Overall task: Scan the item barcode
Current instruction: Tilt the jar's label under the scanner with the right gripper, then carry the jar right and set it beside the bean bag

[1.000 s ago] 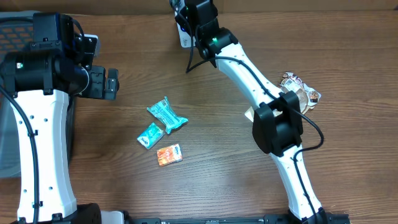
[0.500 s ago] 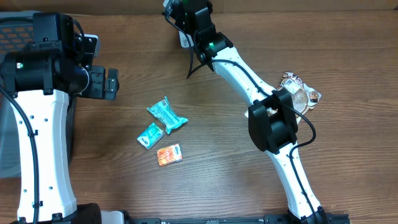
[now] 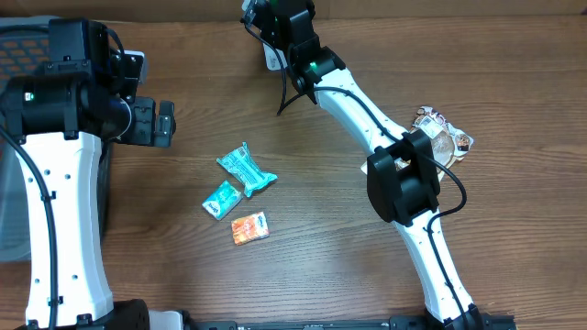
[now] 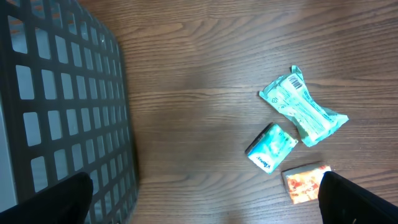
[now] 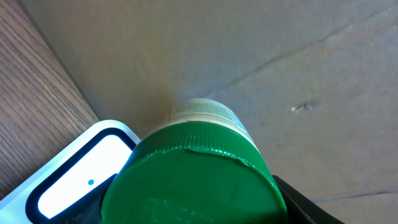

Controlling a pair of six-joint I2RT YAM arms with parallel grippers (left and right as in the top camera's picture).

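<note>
Gripping a green-capped bottle (image 5: 193, 177) between partly spread fingers, the right end effector (image 5: 196, 206) holds it just beside the white scanner (image 5: 74, 177) at the counter's (image 3: 312, 257) far edge. The left end effector (image 4: 205, 202) hangs wide open and empty near the basket (image 4: 56, 112).

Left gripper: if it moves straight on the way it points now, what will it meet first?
Most likely the bare wooden table, between the basket and the small teal packet. Nothing seems to lie before the open left gripper, though depth is unclear.
</note>
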